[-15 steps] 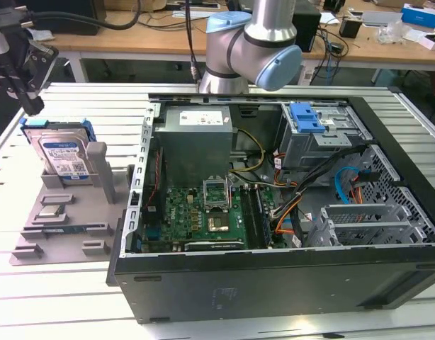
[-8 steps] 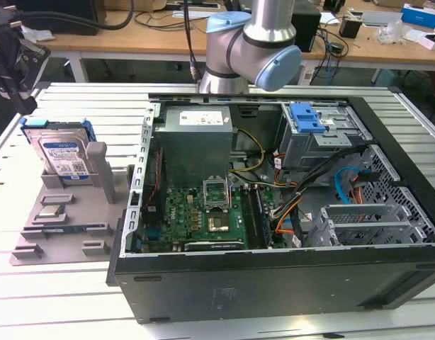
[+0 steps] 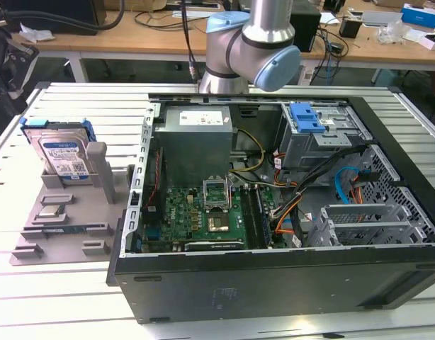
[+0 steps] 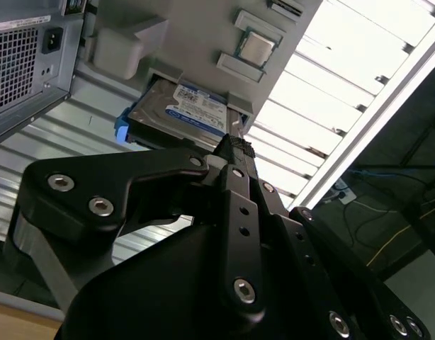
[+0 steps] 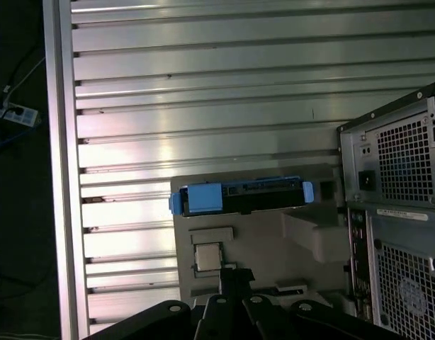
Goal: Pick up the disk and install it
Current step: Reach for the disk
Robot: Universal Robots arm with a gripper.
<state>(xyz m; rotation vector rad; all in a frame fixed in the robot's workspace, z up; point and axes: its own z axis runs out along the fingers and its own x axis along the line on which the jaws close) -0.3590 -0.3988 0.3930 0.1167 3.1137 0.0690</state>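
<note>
Task barely begun: the disk [image 3: 61, 153] stands on edge in its grey holder [image 3: 58, 237] on the counter [image 3: 83, 106], beside the open computer case [image 3: 274, 280]. The hand [image 4: 235, 146], closed and empty, hovers apart from it.

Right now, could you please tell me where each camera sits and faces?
Exterior view: stands apart, looks down at computer and disk; arm shows.
First wrist view: on the arm, faces the disk's edge; gripper shows.
Second wrist view: on the arm, faces the disk's label; gripper shows.
All three share the disk.
</note>
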